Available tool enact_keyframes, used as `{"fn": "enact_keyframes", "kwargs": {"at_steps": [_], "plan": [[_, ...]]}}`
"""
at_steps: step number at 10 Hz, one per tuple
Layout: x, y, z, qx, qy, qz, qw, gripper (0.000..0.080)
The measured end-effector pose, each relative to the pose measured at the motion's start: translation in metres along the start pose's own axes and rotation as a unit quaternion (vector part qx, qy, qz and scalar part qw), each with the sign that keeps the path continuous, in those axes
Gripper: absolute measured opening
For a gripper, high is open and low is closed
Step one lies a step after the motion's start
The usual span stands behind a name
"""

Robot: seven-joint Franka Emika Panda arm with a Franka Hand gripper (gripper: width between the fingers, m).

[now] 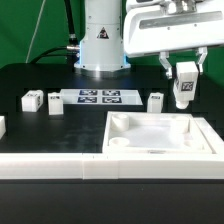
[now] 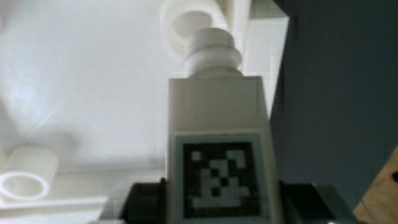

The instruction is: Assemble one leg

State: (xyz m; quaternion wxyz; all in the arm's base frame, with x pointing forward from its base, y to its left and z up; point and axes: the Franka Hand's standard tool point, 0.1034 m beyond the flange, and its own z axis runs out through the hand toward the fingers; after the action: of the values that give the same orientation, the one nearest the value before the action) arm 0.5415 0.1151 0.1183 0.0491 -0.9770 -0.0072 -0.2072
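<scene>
My gripper (image 1: 184,84) is shut on a leg (image 1: 185,86), a small white block with a black-and-white tag, and holds it in the air above the far right corner of the white tray-like piece (image 1: 160,150). In the wrist view the held leg (image 2: 221,130) fills the middle, tag facing the camera, its ribbed peg end pointing toward the tray's corner hole (image 2: 187,18). The dark fingers (image 2: 143,200) press on both its sides. Three more legs lie on the table: two on the exterior view's left (image 1: 31,100) (image 1: 53,104), one near the middle (image 1: 155,101).
The marker board (image 1: 100,97) lies flat at the back of the black table in front of the robot base (image 1: 101,45). A white wall (image 1: 60,166) runs along the front. A small white piece (image 1: 2,126) sits at the far left edge.
</scene>
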Motion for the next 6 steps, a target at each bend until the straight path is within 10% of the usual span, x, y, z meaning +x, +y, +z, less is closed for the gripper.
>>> {"fn": "enact_keyframes", "kwargs": {"at_steps": [6], "plan": [[0.0097,0.0057,0.0021,-0.003,0.021,-0.024,0.999,0.0291]]}}
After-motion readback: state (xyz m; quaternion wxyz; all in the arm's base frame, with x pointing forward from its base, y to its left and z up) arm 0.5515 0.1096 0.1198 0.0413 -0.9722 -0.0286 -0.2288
